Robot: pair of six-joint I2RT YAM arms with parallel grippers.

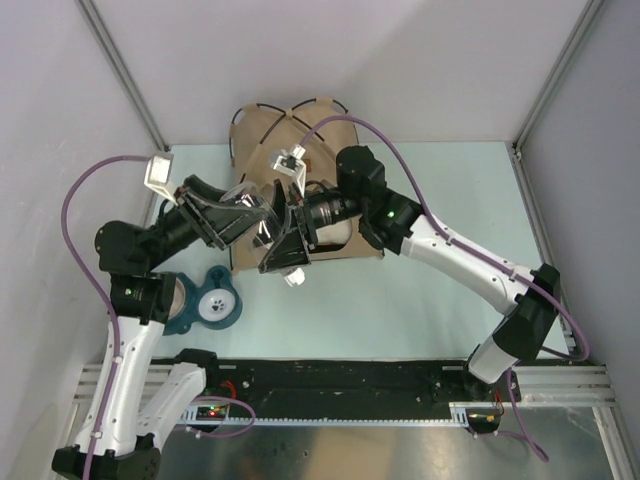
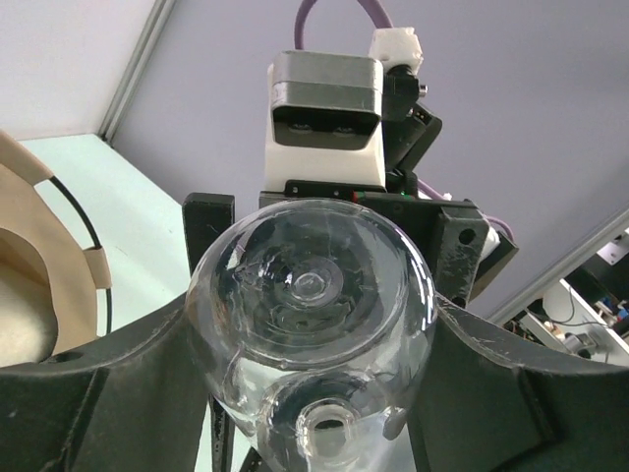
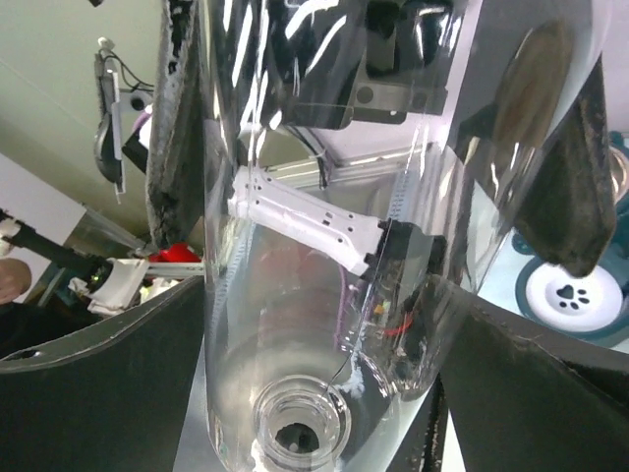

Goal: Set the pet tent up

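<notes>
gripping clear bottle (image 2: 311,329) in left pincer (image 2: 334,246), right pincer (image 3: 378,172) letting go; pet tent (image 1: 288,126) just behind both.

The pale green table (image 1: 430,290) carries two items. The tan pet tent (image 1: 290,125), with thin black poles, lies at the far centre. A teal pet feeder (image 1: 215,305) holding a white paw-print bowl rests near the left side, apart from the tent.
</notes>
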